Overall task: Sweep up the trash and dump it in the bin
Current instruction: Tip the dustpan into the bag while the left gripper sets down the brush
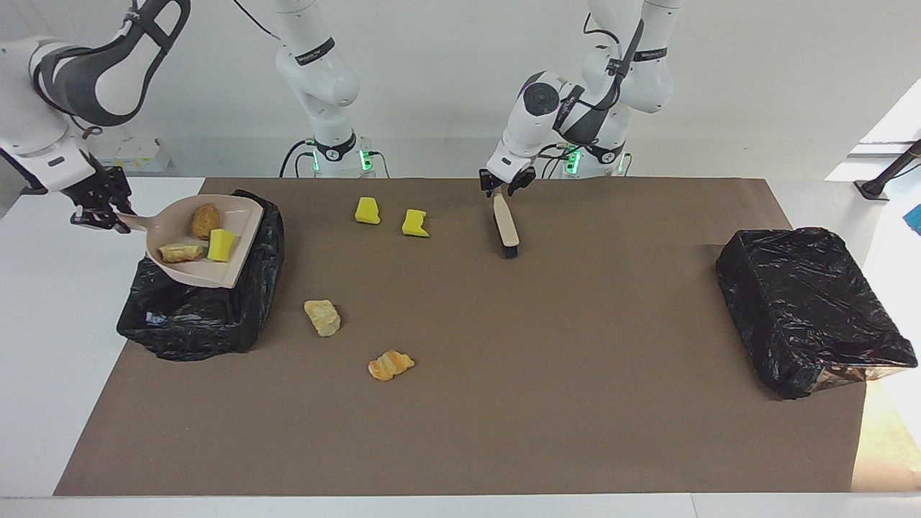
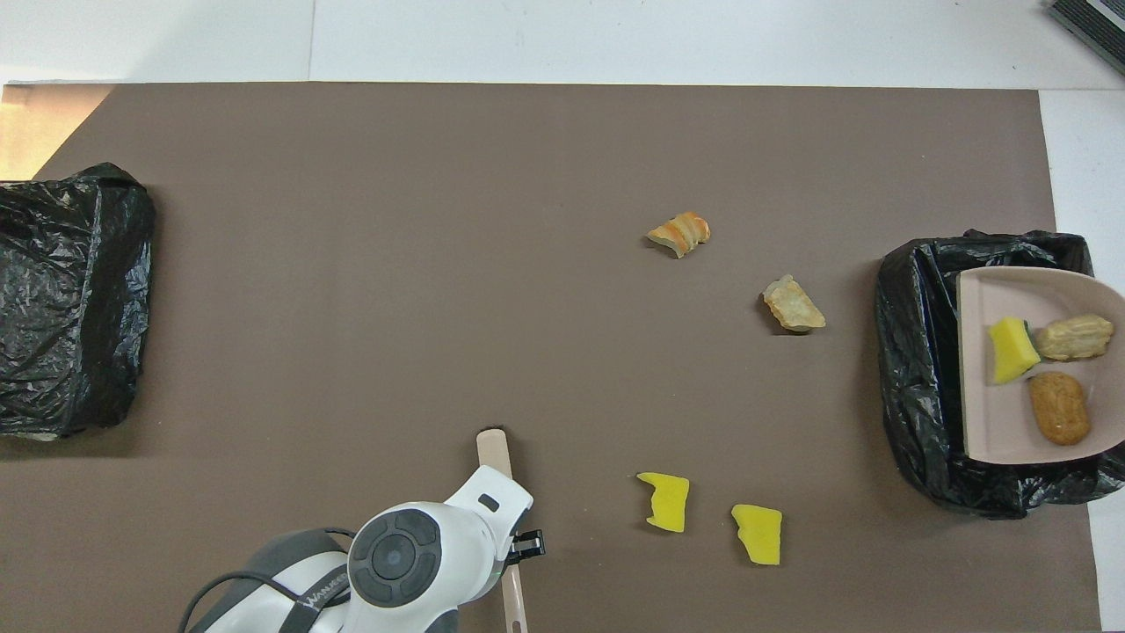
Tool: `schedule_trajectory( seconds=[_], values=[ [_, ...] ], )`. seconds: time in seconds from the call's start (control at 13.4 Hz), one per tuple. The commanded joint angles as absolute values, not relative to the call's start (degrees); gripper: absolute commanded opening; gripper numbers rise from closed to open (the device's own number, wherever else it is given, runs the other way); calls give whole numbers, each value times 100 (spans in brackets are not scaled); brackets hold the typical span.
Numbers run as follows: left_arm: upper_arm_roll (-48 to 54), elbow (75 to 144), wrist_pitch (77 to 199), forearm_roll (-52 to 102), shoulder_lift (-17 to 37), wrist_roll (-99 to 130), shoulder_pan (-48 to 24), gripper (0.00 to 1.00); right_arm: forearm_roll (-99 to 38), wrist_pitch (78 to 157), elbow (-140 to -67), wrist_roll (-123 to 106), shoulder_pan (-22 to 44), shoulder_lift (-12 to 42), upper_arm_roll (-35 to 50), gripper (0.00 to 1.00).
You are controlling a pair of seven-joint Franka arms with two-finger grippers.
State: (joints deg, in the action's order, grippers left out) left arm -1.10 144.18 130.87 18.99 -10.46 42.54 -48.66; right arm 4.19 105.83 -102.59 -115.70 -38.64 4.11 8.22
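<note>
Brown mat [image 1: 504,374] — right tool [image 1: 101,216] holds dustpan [image 1: 216,270].

A white table [image 1: 43,345] carries a large brown mat [image 1: 504,360] that covers most of its top — bare white margins show at both ends of the mat and along its edge farthest from the wall. A plain pale wall [image 1: 432,86] rises past the mat's other edge. Near the mat's corner at the left arm's end, warm light [image 1: 881,424] falls across the surface — a dark slanted post [image 1: 888,173] stands just off the table there.
</note>
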Motion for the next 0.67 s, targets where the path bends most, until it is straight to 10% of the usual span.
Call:
schedule_trajectory(
  seconds=[0.0,0.6],
  values=[
    [-97,13976,12903,1488,-949,4184,-4213,100,1314,10819,-10511,-10718,-3832,272,931,0],
    [-97,11394,11515,896,244,2235,-1928,100,3022,10468,-10670,-8939,-2971,229,940,0]
  ],
)
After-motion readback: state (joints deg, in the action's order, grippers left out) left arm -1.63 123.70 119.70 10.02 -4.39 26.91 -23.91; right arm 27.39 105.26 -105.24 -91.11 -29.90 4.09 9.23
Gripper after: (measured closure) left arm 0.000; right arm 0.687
